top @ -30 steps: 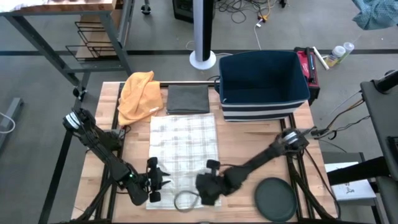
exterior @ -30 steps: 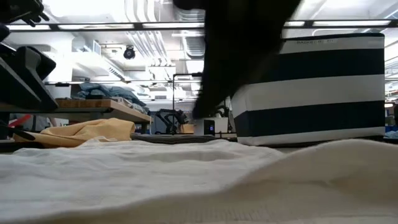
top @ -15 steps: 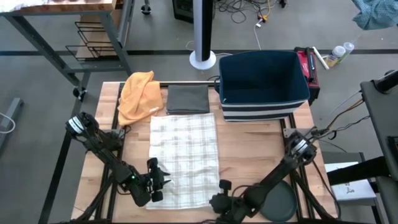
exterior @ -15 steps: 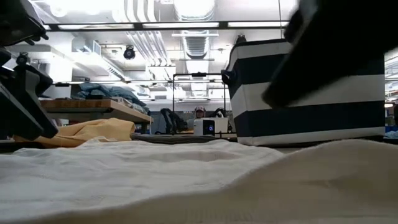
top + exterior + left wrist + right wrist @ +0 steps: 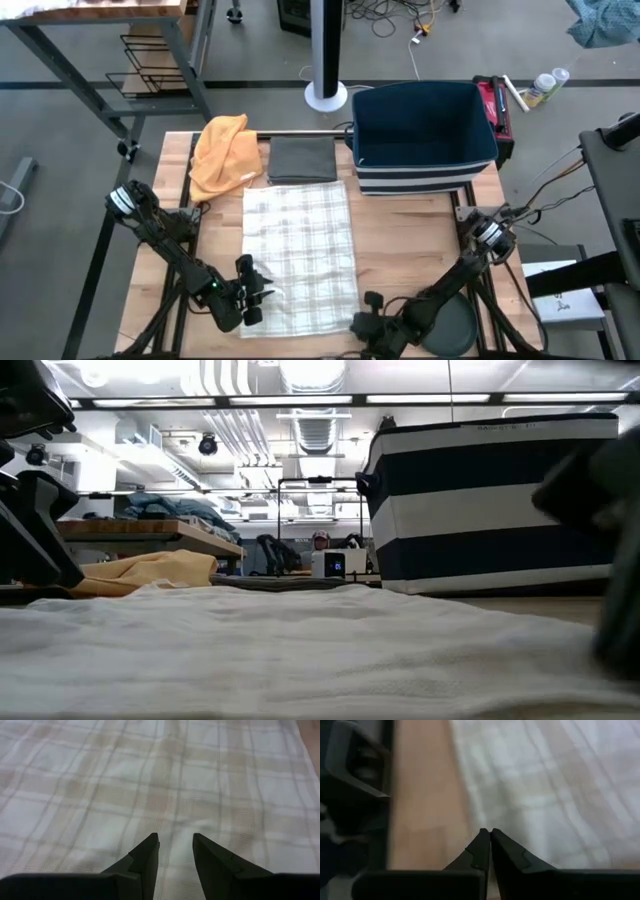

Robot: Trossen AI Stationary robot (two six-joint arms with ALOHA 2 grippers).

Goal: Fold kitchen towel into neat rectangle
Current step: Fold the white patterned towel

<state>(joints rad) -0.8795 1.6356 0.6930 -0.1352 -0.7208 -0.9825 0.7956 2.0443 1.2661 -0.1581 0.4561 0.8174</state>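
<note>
The kitchen towel point(image 5: 300, 255), white with a beige check, lies spread flat on the wooden table. It also shows in the low view point(image 5: 300, 660). My left gripper point(image 5: 255, 293) stands open low over the towel's near-left part, and checked cloth point(image 5: 170, 780) fills its wrist view. Whether its fingertips touch the cloth I cannot tell. My right gripper point(image 5: 362, 322) is shut at the towel's near-right corner, close to the table's near edge. My right gripper has its shut fingertips point(image 5: 482, 840) on the towel's right edge point(image 5: 476, 817), by the near-right corner, where cloth meets bare wood. It comes slanting down from the near right. The towel lies flat on the table right up to the tips, and how many layers it has does not show.
An orange cloth point(image 5: 225, 150) and a folded dark grey cloth point(image 5: 302, 158) lie at the far side beyond the towel. A navy bin with white stripes point(image 5: 420, 135) stands at the far right. A dark round disc point(image 5: 452, 325) lies near right, beside my right arm.
My right gripper has gone toward the table's near-right corner and down, staying shut. The towel's near-right corner has followed it. The near end, bunched and raised a second ago, now lies spread flat.
</note>
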